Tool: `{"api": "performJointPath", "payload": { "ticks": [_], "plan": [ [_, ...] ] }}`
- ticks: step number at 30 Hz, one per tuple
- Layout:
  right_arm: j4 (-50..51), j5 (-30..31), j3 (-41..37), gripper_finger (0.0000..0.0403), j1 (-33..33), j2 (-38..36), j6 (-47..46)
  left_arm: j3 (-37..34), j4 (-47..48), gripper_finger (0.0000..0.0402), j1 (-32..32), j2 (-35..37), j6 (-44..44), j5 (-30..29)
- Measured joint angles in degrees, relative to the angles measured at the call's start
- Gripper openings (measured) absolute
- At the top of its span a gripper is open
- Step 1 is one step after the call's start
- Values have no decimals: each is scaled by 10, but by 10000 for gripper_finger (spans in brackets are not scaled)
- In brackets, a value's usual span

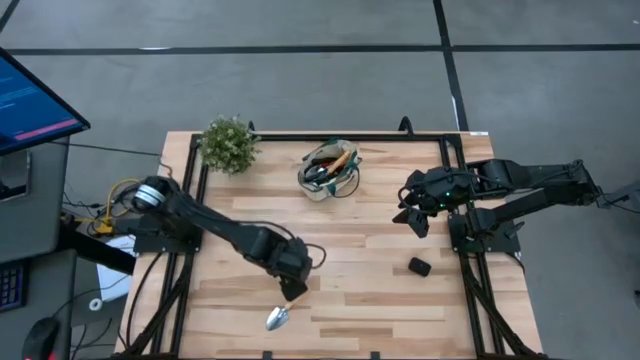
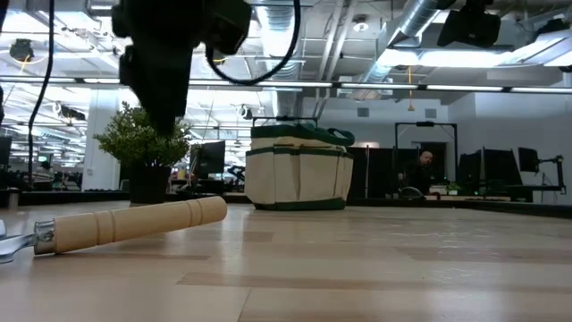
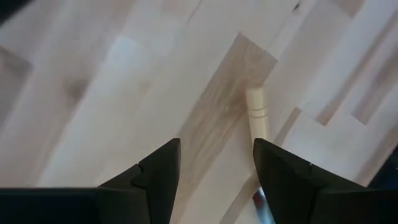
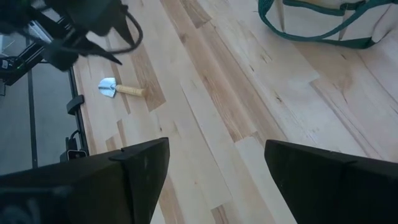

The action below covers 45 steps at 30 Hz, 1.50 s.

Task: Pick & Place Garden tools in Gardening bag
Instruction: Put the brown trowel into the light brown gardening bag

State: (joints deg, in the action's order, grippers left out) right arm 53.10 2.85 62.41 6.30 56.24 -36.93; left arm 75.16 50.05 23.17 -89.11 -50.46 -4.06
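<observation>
Both of my grippers stand with fingers spread and nothing between them. Nearest the front edge of the table (image 1: 400, 300) lies a trowel (image 1: 279, 316), silver blade toward the near-left and wooden handle pointing away toward my left gripper (image 1: 293, 292). That gripper hangs just above the far end of the handle, its two dark fingers (image 3: 158, 168) parted, and in the left wrist view the pale handle runs beside one of them; I cannot tell whether it touches. From table height the trowel rests flat on the boards, handle slightly raised toward the right, with my left arm coming down behind it.

Farther right, near the right edge, sits a small black lump (image 1: 419, 267), well apart from everything else. Beyond it my right gripper (image 1: 416, 221) waits over the right side of the table, fingers wide, looking across the wood toward the trowel and my other arm.

At the far middle of the table stands the bag (image 1: 330, 172), beige with green trim, upright, with wooden and dark handles showing inside it. To its left, at the far-left corner, is a bushy green plant (image 1: 228, 144). Off the table's left side a monitor (image 1: 30, 100) glows.
</observation>
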Motion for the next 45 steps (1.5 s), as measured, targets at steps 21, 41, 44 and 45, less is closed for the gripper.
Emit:
{"api": "performJointPath", "payload": {
  "ticks": [21, 41, 44, 45],
  "plan": [
    [5, -20, 0, 256, 1, 0, 15, 0, -131, 202, 51, -124, -147, -2],
    [4, -19, 0, 256, 1, 0, 31, -2, -134, 63, 60, -139, -174, 12],
    [4, -15, 0, 256, 1, 0, 41, -2, -140, 64, 54, -100, -174, 2],
    [3, -15, 0, 256, 1, 0, 44, -2, -140, 64, 54, -80, -173, -3]
  ]
}}
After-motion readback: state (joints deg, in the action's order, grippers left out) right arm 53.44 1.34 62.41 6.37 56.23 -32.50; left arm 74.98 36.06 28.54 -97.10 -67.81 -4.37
